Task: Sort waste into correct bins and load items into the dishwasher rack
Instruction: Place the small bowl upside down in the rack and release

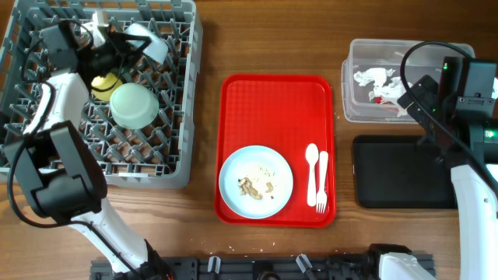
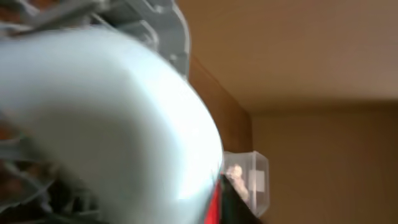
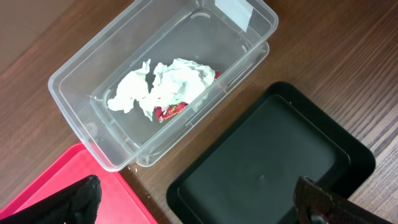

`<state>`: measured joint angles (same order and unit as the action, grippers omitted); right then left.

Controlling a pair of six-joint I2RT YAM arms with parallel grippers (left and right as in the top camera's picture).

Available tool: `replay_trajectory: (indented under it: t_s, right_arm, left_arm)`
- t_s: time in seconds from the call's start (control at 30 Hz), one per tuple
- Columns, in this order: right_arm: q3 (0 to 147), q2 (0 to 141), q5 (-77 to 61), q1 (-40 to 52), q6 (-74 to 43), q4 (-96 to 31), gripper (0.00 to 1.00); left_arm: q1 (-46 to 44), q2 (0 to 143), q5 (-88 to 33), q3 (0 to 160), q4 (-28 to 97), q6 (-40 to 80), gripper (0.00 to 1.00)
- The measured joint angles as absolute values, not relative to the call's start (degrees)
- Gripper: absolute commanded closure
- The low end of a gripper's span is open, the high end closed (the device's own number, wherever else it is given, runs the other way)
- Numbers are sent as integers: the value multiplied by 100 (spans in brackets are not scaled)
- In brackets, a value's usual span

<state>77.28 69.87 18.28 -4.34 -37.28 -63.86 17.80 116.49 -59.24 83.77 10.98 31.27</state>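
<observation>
Red serving tray (image 1: 276, 109), flat on wooden table (image 1: 264, 31)

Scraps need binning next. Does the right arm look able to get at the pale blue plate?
Probably yes: the right gripper is open and empty, nothing covers the pale blue plate; only the fork and spoon lie between.

Plate (image 1: 232, 177) on tray (image 1: 272, 109) beside rack (image 1: 191, 78)
</observation>
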Motion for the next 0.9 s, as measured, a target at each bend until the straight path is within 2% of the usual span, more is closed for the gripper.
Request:
replay_trajectory:
  t_s: [0.03,0.07,0.2,0.47,0.53,0.57,0.63,0.67,0.9]
  right_arm:
    - [7728,6987,1828,-434,-3728,-6386,0]
    - [7728,6987,1828,-434,-3728,-6386,0]
    - [7728,6987,1828,-434,-3728,-6383,0]
    - [7728,6987,1828,-434,-3728,-6386,0]
    - [7728,6987,1828,-434,-3728,-6383,0]
    - [7728,6987,1828,-434,-3728,-6383,0]
    - [7728,6987,1828,-434,-3728,-6383,0]
    - [7728,6987,1828,-434,-3728,-6386,0]
    - [7728,6987,1828,-434,-3728,-6383,0]
  left_arm:
    - [1822,11664,-5929,8374,1118,3103,54]
    - [1883,11686,-5929,8372,1168,3114,50]
    - [2025,11703,-5929,8357,1400,3096,41]
    - [2078,11419,-5522,8344,2331,3057,39]
    - [2075,11190,-5183,8342,2716,2998,45]
    - [2078,10993,-4858,8342,3013,2923,53]
    - [2078,10748,-4477,8342,3295,2856,85]
    - [2078,10665,-4331,8342,3365,2818,96]
    - [1986,10156,-3789,8342,2899,2689,96]
